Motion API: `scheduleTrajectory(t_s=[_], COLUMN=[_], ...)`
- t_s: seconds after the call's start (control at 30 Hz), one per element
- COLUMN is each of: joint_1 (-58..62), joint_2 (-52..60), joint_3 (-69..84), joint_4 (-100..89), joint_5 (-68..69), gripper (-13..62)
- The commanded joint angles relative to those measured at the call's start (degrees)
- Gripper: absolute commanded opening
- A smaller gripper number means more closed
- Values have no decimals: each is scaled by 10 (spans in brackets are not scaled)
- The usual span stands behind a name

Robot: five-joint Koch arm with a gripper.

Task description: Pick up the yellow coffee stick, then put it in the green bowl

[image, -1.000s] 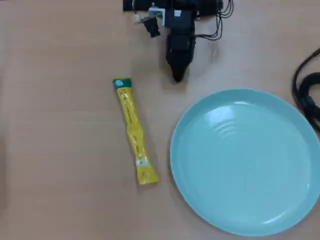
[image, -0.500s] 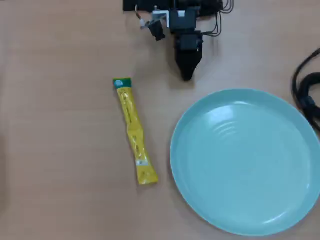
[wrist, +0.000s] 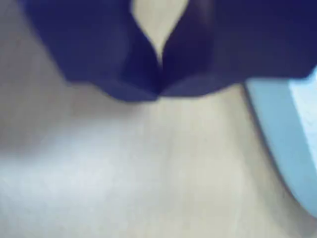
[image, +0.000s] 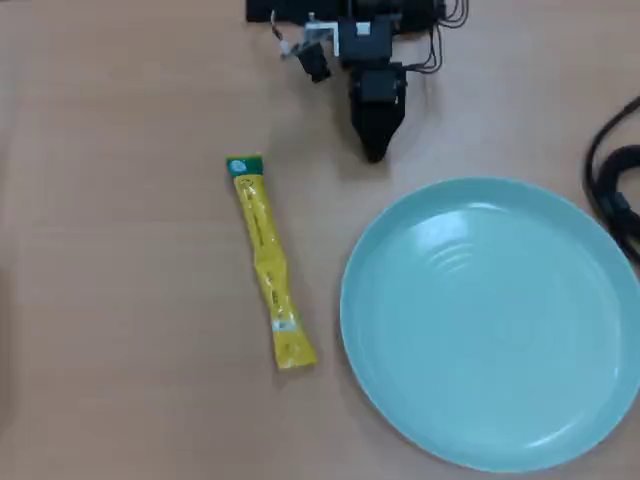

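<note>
The yellow coffee stick (image: pixel 268 262) lies flat on the wooden table, left of centre in the overhead view, its green end toward the top. The green bowl (image: pixel 400 370) sits at the lower right, empty; its rim (wrist: pixel 287 134) shows at the right edge of the wrist view. My gripper (image: pixel 374 150) is at the top centre, above the bowl's upper left rim and up and to the right of the stick. In the wrist view the gripper (wrist: pixel 158 91) has its two dark jaws meeting at the tips, with nothing between them. The stick is out of the wrist view.
The arm's base and wiring (image: pixel 350 25) sit at the top edge of the overhead view. A black cable (image: pixel 612 180) curls at the right edge beside the bowl. Bare wooden table (image: pixel 120 300) lies left of the stick.
</note>
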Motion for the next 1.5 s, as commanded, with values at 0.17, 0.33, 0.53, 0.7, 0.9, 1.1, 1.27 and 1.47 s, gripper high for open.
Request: scheduleTrajectory(t_s=[0.17, 0.33, 0.53, 0.7, 0.9, 1.1, 1.27, 1.47], joint_1=[-7, -34, -43, -59, -72, -84, -89, -70], joint_2=[54, 51, 48, 46, -45, -109, -135, -136], joint_3=[-76, -194, -304, -380, -497, -656, -710, -737], joint_4=[115, 234, 356, 417, 483, 642, 686, 690], joint_5=[-8, -11, -9, -5, -4, 0, 9, 148], gripper=[-83, -83, -83, -83, -83, -83, -83, -81])
